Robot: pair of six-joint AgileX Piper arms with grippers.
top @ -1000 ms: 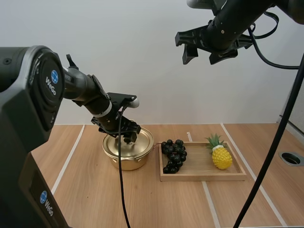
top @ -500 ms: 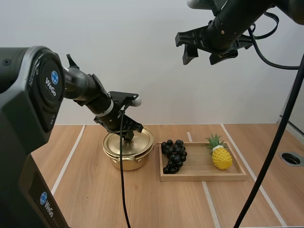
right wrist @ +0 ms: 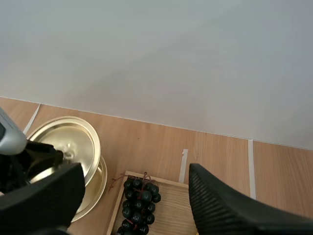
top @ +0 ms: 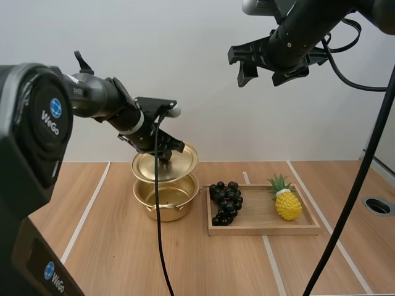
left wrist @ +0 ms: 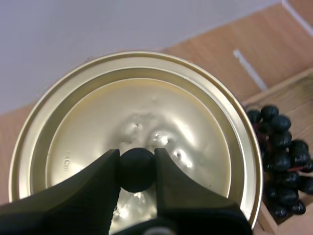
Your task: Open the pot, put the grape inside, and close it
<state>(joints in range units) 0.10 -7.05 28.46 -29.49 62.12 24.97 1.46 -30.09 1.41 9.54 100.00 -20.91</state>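
- Golden lid (top: 165, 165) hangs just above the pot (top: 166, 200), its black knob (left wrist: 137, 169) pinched between the fingers of the left gripper (top: 164, 154) — opening looks done.
- Grapes (top: 225, 200) lie on the wooden tray (top: 265, 229), well below the spread, empty fingers of the right gripper (top: 260, 74) — loading them and closing the pot are left.

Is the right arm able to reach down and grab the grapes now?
Probably yes. The right arm hangs high above the wooden tray with its jaws open, and nothing covers the grapes. The left arm holds the lid over the pot, off to the side of that path.
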